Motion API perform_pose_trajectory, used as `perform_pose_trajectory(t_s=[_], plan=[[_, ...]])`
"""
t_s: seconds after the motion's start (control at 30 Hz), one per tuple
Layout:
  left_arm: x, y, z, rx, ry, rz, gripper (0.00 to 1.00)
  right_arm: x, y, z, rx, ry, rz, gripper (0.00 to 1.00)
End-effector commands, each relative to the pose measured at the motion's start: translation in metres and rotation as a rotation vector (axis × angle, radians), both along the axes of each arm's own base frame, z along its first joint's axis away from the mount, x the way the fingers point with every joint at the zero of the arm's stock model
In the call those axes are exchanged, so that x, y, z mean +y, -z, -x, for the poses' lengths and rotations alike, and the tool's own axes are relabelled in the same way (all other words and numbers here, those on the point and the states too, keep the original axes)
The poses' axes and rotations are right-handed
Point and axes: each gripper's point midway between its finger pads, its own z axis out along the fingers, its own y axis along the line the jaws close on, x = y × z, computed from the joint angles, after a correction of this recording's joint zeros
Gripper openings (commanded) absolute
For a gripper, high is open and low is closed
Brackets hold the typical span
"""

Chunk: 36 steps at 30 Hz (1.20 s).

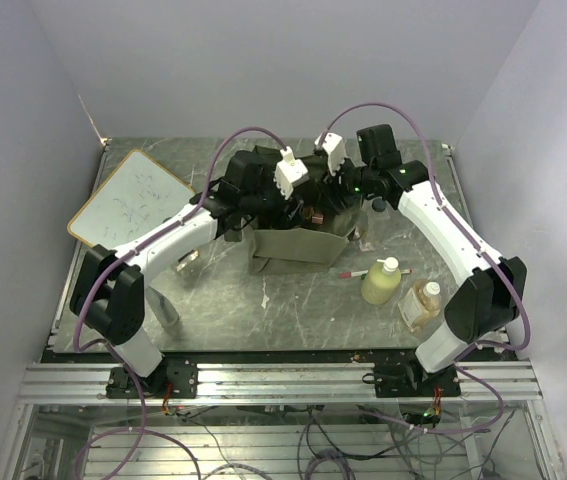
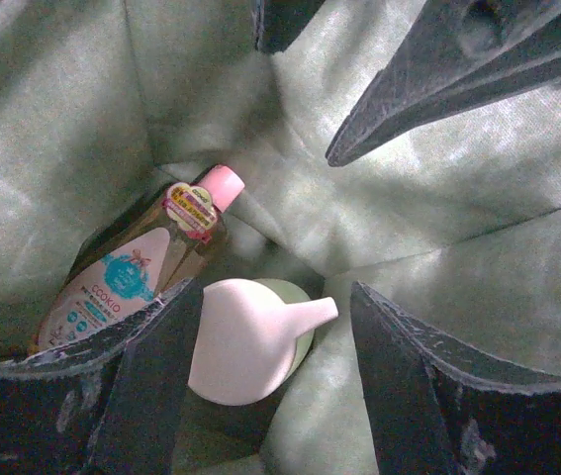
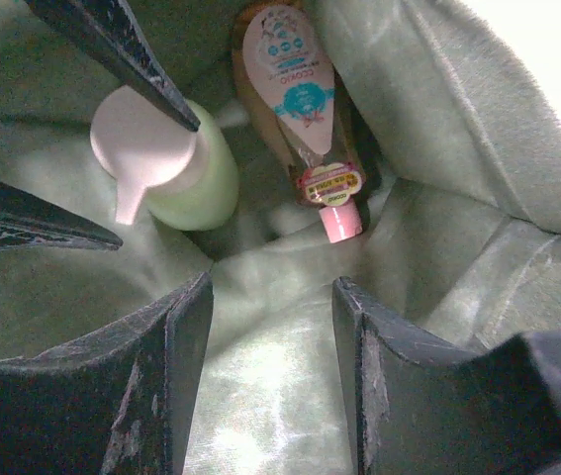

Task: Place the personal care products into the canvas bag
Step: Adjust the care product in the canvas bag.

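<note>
The left end effector [image 2: 272, 297] and right end effector [image 3: 272, 287] crowded the canvas bag [image 1: 298, 245]; the pump bottle [image 3: 176, 163] and slim orange bottle [image 3: 295, 109] blocked its floor.

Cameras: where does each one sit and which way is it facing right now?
Top: above and behind, looking down on the table; both arms meet over the bag.
Left wrist: on the left gripper, looking down into the bag; its open fingers frame the bottom.
Right wrist: on the right gripper, same aim, open fingers at the bottom.
Shared: both wrist views show the pump bottle and pink-capped bottle.
</note>
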Motion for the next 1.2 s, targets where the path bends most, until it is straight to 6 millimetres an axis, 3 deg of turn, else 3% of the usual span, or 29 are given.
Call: perform_pose_trajectory(t_s=[0.0, 0.1, 0.23, 0.47, 0.7, 0.87, 1.17], plan=[[0.006, 0.028, 0.003, 0.045, -0.039, -0.066, 0.74, -0.003, 0.024, 0.003, 0.041, -0.041, 0.031, 0.51], [0.012, 0.037, -0.001, 0.048, -0.094, -0.101, 0.79, -0.002, 0.035, 0.004, 0.060, -0.069, 0.039, 0.51], [0.011, 0.029, -0.002, 0.032, -0.090, -0.092, 0.83, 0.002, 0.040, 0.013, 0.079, -0.122, 0.023, 0.50], [0.000, -0.019, -0.006, -0.017, -0.092, 0.012, 0.91, 0.006, 0.032, 0.031, 0.082, -0.166, -0.034, 0.48], [-0.006, -0.080, -0.001, -0.113, -0.061, 0.139, 0.95, -0.002, 0.023, 0.019, 0.029, -0.137, -0.045, 0.49], [-0.007, -0.104, 0.019, -0.125, 0.026, 0.159, 0.92, -0.005, 0.017, 0.009, -0.014, -0.129, -0.040, 0.50], [0.004, -0.136, 0.058, -0.189, 0.181, 0.137, 0.89, -0.003, 0.011, 0.017, 0.000, -0.140, -0.061, 0.49]])
